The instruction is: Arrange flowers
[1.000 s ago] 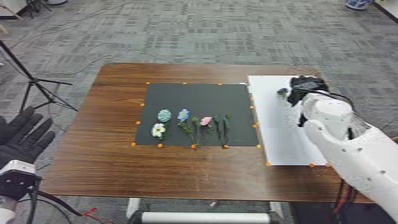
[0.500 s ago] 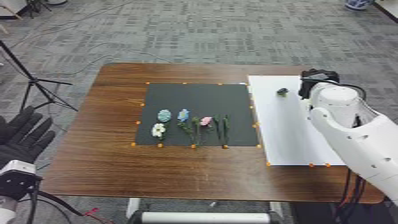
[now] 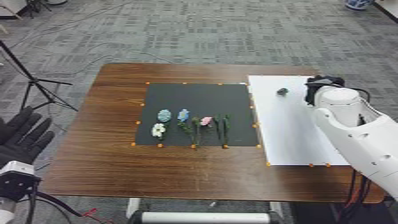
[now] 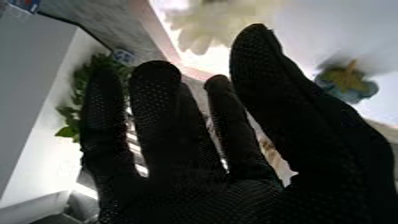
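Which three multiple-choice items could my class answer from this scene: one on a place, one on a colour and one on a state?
1. Where does the white flower lie?
A) on the white sheet
B) on the dark mat
C) on the floor

2. What colour is the flower head just right of the blue flower?
A) pink
B) orange
C) black

3. How is the left robot hand?
A) clenched in a fist
B) curled round a stem
C) open

Answers:
1 B: the mat's dark surface surrounds it.
2 A: its petals show pink against the mat.
3 C: its fingers are straight and spread.
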Robot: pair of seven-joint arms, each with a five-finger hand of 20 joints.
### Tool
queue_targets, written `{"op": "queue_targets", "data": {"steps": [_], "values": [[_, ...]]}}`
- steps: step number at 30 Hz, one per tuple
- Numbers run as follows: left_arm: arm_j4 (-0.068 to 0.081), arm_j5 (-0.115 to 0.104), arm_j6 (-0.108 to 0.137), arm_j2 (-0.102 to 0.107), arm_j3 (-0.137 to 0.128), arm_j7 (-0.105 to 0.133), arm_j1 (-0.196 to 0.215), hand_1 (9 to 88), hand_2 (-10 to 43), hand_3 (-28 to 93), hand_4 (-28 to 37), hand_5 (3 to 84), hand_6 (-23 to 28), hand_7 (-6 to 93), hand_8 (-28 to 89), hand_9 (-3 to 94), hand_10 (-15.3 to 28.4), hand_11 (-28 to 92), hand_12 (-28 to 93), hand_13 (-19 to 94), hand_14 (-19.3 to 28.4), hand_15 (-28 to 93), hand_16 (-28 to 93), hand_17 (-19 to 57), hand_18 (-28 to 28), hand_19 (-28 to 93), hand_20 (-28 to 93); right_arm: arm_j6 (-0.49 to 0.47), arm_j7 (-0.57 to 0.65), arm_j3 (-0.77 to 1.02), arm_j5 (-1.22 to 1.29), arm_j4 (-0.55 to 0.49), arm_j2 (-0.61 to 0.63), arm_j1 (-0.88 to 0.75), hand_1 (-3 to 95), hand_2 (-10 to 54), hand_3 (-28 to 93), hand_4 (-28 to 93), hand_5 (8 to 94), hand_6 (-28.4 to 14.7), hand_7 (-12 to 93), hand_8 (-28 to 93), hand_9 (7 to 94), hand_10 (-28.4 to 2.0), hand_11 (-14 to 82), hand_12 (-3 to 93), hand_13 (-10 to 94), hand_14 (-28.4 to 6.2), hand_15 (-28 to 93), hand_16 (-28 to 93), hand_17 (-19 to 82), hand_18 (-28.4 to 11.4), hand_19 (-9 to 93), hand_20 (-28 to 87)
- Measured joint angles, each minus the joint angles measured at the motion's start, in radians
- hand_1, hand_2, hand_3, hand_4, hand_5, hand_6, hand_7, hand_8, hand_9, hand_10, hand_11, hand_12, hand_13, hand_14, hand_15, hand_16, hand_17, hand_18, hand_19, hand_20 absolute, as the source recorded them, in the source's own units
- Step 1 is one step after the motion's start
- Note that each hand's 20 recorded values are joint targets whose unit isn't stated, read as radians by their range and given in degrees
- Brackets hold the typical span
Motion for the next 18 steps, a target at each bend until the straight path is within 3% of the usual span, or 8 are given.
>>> {"op": "queue_targets", "data": {"steps": [9,15,18], "values": [[-0.002,-0.016,0.011,0.009,0.015,0.014,-0.001,24.6,15.3,69,-28.3,37.1,7.3,10.9,-7,30.8,11.3,13,14,23,13.0,22,0,-3.6,11.4,16,13,-0.05,-0.038,0.012,0.005,0.01,-0.002,-0.021,53.1,-9.5,76,-28,45.7,-3.8,13,-11,47.9,-13.5,14.9,13.6,55,-14.0,78,28,24,-25.0,73,38],[-0.003,-0.022,0.018,0.01,0.015,0.017,-0.001,24.6,15.4,69,-28.3,37.4,7.5,11.3,-7,31.0,11.5,14,14,23,13.0,23,0,-3.6,11.4,16,13,-0.028,-0.039,-0.01,-0.001,0.022,-0.002,-0.024,58.1,-9.5,71,-28,49.9,-2.9,15,-11,55.3,-13.6,20.1,17.5,56,-11.3,74,36,25,-24.2,73,39],[-0.004,-0.029,0.025,0.012,0.016,0.021,-0.001,24.6,15.5,69,-28.3,37.5,7.4,11.8,-7,31.1,11.9,14,14,23,13.2,24,0,-3.5,11.4,17,13,0.009,-0.035,-0.021,-0.008,0.03,-0.001,-0.023,61.0,-9.5,68,-28,55.9,-1.6,18,-12,60.9,-12.2,24.8,19.3,59,-9.4,72,39,28,-23.8,75,40]]}}
